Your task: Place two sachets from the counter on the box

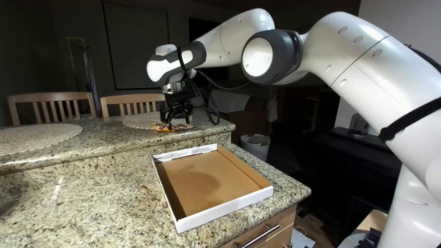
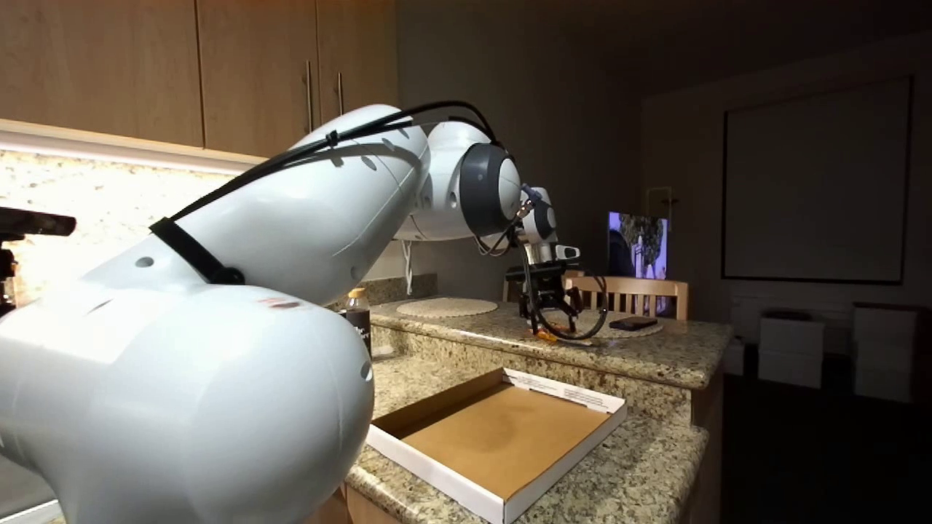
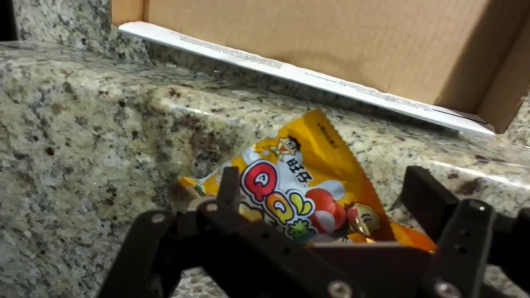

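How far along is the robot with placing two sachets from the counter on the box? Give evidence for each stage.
Looks done: only positioning; the gripper is low over a sachet on the counter. In hand: apparently the grasp, with the jaws open in the wrist view; contact can't be told. Left: gripping, lifting and placing both; no sachet shows in the box in either exterior view.

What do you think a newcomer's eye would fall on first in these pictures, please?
Probably the big white robot arm, which looms across both exterior views. Next might come the wide, shallow box, white outside and brown inside, on the lower level of the granite counter. In the wrist view, a bright orange-yellow sachet lettered QQ stands out on the counter's raised level, framed by the open gripper.
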Controlling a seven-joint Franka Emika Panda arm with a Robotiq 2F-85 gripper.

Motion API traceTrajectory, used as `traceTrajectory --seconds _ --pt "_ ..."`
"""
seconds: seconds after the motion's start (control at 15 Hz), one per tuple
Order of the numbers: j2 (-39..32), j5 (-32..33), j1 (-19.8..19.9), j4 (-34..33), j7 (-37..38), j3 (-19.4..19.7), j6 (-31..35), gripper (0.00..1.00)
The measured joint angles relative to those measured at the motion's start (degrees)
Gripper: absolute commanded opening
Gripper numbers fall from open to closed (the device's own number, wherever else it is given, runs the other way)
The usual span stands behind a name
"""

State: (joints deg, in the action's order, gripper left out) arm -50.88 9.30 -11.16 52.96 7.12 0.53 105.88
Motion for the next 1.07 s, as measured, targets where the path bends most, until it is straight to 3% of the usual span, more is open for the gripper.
traceTrajectory --seconds 0.67,0.93,1.07 --pt "-2.99 3.1 -0.46 -3.74 0.0 2.26 -2.55 0.08" --pt "-3.56 3.1 -0.42 -5.33 0.0 2.27 -5.56 0.03" --pt "-4.12 3.08 -0.36 -6.5 0.0 2.27 -6.86 0.07"
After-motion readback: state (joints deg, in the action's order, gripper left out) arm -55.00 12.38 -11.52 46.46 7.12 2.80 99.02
